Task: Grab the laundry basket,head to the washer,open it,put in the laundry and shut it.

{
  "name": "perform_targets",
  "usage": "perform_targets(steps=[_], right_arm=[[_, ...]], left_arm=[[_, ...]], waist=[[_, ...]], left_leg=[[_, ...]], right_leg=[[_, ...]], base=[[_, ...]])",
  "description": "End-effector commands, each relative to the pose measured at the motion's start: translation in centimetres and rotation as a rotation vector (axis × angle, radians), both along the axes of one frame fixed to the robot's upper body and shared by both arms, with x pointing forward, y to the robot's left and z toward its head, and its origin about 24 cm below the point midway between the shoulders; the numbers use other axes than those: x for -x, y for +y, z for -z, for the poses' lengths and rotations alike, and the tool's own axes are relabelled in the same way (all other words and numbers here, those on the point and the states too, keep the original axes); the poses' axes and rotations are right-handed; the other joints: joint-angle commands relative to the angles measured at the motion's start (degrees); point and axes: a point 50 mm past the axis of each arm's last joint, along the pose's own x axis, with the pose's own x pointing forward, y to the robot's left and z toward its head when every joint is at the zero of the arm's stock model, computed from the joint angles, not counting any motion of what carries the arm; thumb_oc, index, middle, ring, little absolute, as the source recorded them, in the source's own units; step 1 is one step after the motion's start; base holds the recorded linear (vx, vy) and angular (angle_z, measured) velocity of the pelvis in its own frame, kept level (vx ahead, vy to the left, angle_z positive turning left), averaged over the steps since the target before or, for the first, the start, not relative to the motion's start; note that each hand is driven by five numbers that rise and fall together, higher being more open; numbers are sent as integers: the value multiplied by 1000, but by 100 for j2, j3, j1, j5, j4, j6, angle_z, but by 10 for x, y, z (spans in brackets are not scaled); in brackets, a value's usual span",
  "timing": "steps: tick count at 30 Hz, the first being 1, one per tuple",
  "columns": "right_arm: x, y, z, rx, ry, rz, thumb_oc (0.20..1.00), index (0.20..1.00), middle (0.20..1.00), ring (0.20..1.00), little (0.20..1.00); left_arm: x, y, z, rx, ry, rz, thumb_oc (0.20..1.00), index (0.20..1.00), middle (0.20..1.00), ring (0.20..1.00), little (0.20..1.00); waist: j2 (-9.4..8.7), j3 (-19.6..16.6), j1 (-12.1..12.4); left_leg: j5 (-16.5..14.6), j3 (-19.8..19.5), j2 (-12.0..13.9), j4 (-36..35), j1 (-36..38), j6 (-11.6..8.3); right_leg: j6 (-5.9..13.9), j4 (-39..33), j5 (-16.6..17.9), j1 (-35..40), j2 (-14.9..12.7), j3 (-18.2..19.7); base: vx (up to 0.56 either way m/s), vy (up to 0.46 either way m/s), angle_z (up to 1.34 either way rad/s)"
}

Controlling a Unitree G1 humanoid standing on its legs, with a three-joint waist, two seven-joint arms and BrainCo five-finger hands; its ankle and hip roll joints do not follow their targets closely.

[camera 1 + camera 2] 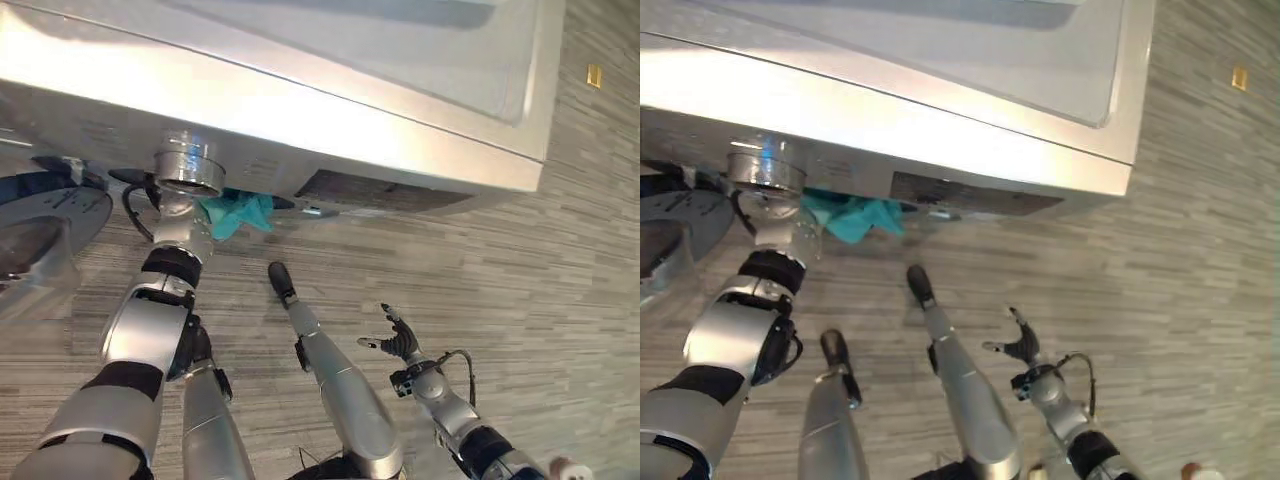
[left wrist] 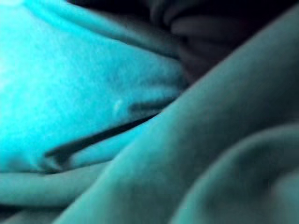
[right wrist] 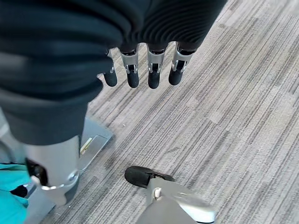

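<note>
My left arm reaches under the washer (image 1: 300, 90) top into its opening where teal laundry (image 1: 235, 213) bunches, hiding those fingers so I cannot tell their grip, while my right hand (image 1: 400, 340) hangs slack-fingered over striped grey floor (image 1: 560, 260).

Teal laundry (image 1: 236, 213) crowds the washer (image 1: 300, 90) mouth; floor (image 1: 540, 260) open
</note>
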Motion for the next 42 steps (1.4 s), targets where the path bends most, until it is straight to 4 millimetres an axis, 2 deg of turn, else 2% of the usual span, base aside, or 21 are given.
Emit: perform_targets(steps=[1, 5, 11, 13, 14, 15, 16, 17, 20, 21, 22, 23, 26, 27, 29, 31, 36, 38, 39, 41, 42], right_arm=[[2, 1, -5, -46, -40, 23, 1000, 1000, 1000, 1000, 1000], [3, 1, -5, -50, -47, 33, 1000, 1000, 1000, 1000, 1000], [1, 5, -15, -68, -103, -3, 1000, 1000, 1000, 1000, 1000], [-2, 3, -20, -60, -126, -13, 1000, 1000, 1000, 1000, 1000], [-3, -3, -22, -41, -129, -11, 1000, 1000, 1000, 1000, 1000], [-4, -3, -23, -42, -132, -10, 1000, 1000, 1000, 1000, 1000], [-9, -13, -28, -18, -147, 4, 1000, 1000, 1000, 1000, 1000], [-10, -13, -29, -20, -151, 5, 1000, 1000, 1000, 1000, 1000], [-12, -27, -33, 0, -164, 41, 1000, 1000, 1000, 1000, 1000], [-5, -39, -32, 26, -153, 62, 1000, 1000, 1000, 1000, 1000], [-2, -44, -31, 32, -145, 69, 1000, 1000, 1000, 1000, 1000], [-1, -49, -31, 41, -143, 76, 1000, 1000, 1000, 1000, 1000], [-1, -61, -34, 51, -152, 85, 1000, 1000, 1000, 1000, 1000], [-6, -70, -38, 82, -152, 80, 1000, 1000, 1000, 1000, 1000], [-11, -67, -39, 113, -137, 34, 1000, 1000, 1000, 1000, 1000], [-11, -62, -37, 110, -120, -7, 1000, 1000, 1000, 1000, 1000], [-5, -57, -26, 104, -59, -56, 1000, 1000, 1000, 1000, 1000], [1, -57, -12, 113, 8, -42, 1000, 1000, 1000, 1000, 1000], [1, -57, -12, 113, 8, -43, 1000, 1000, 1000, 1000, 1000], [3, -53, -3, 106, 43, -11, 1000, 1000, 1000, 1000, 1000], [3, -52, -2, 103, 41, -3, 1000, 1000, 1000, 1000, 1000]], left_arm=[[13, -6, -51, -22, -278, -4, 200, 200, 200, 200, 200], [9, -26, -37, -25, -232, 27, 200, 200, 200, 200, 200], [6, -28, -76, -27, -290, 20, 200, 200, 200, 200, 200], [10, -26, -115, -36, -368, 12, 200, 200, 200, 200, 200], [21, -35, -162, -25, -483, 39, 200, 200, 200, 200, 200], [21, -35, -164, -25, -486, 41, 200, 200, 200, 200, 200], [42, -46, -213, -39, -632, 71, 200, 200, 200, 200, 200], [43, -46, -215, -40, -636, 73, 200, 200, 200, 200, 200], [80, -61, -269, -39, -842, 105, 200, 200, 200, 200, 200], [111, -67, -292, -56, -1004, 125, 200, 200, 200, 200, 200], [110, -67, -289, -111, -990, 106, 460, 460, 460, 460, 460], [103, -70, -283, -218, -943, 80, 1000, 1000, 1000, 1000, 1000], [64, -71, -256, -764, -609, -32, 1000, 1000, 1000, 1000, 1000], [44, -55, -243, -1246, -295, -234, 1000, 1000, 1000, 1000, 1000], [23, -33, -217, -1675, 100, -431, 1000, 1000, 1000, 1000, 1000], [11, -18, -193, -1755, 315, -474, 1000, 1000, 1000, 1000, 1000], [4, -29, -180, -1739, 360, -477, 1000, 1000, 1000, 1000, 1000], [4, -59, -186, -1614, 184, -374, 1000, 1000, 1000, 1000, 1000], [4, -59, -186, -1613, 184, -374, 1000, 1000, 1000, 1000, 1000], [15, -102, -195, -1480, -142, -221, 1000, 1000, 1000, 1000, 1000], [19, -106, -188, -1436, -232, -171, 1000, 1000, 1000, 1000, 1000]], waist=[[-745, 233, 132], [-757, 233, 83], [-791, 233, -76], [-778, 229, -143], [-716, 148, -204], [-714, 158, -205], [-610, 64, -244], [-619, 75, -252], [-490, 4, -264], [-405, -33, -218], [-376, -38, -193], [-337, -34, -161], [-192, 36, -78], [-81, 70, -21], [-82, 87, -3], [-134, 55, -18], [-195, 12, -23], [-183, 5, 66], [-182, 6, 62], [-105, 48, 218], [-76, 63, 284]], left_leg=[[-54, -205, 64, -188, 344, 198], [-3, -256, 120, -272, 154, 155], [25, -321, 284, -361, 26, 99], [39, -328, 338, -393, 8, 72], [86, -327, 375, -497, -4, 48], [92, -331, 376, -505, -12, 46], [155, -337, 417, -694, 17, 24], [188, -342, 405, -727, 12, 22], [305, -293, 466, -991, 82, -15], [440, -255, 480, -1223, 184, -28], [471, -243, 489, -1282, 229, -28], [504, -237, 485, -1327, 261, -31], [627, -290, 452, -1401, 264, -28], [679, -304, 418, -1419, 228, -20], [690, -322, 394, -1388, 183, -19], [674, -363, 377, -1328, 106, -23], [673, -453, 324, -1211, 17, -39], [683, -520, 250, -1183, -3, -42], [683, -522, 249, -1184, 0, -42], [692, -556, 179, -1209, 20, -37], [690, -570, 153, -1213, 36, -33]], right_leg=[[609, 334, -346, -116, -501, 70], [565, 317, -379, -315, -451, 20], [482, 480, -516, -570, -274, -78], [461, 568, -560, -651, -210, -123], [460, 577, -583, -721, -178, -143], [458, 581, -584, -731, -178, -148], [472, 548, -598, -765, -129, -162], [471, 542, -587, -778, -142, -166], [508, 443, -555, -789, -131, -186], [534, 302, -508, -748, -144, -206], [531, 284, -503, -730, -152, -212], [525, 274, -491, -714, -165, -214], [488, 278, -494, -689, -247, -274], [484, 269, -492, -693, -297, -300], [467, 252, -483, -691, -311, -324], [447, 236, -480, -698, -306, -338], [418, 219, -497, -631, -339, -418], [416, 190, -514, -495, -427, -495], [416, 188, -515, -490, -428, -497], [418, 188, -538, -389, -502, -555], [418, 188, -548, -337, -522, -587]], base=[[106, -140, 0], [60, -78, 14], [59, -82, 1], [61, -66, 4], [68, -62, 2], [119, -88, 2], [64, -46, 3], [86, -54, 5], [86, -35, 13], [95, -38, 16], [69, -34, 8], [2, -9, 7], [-12, 4, -5], [0, 0, 0], [-22, 6, 9], [0, 0, 0], [-23, -7, 15], [-18, -19, 7], [-9, -14, 7], [-10, 10, 13], [-19, 17, 14]])
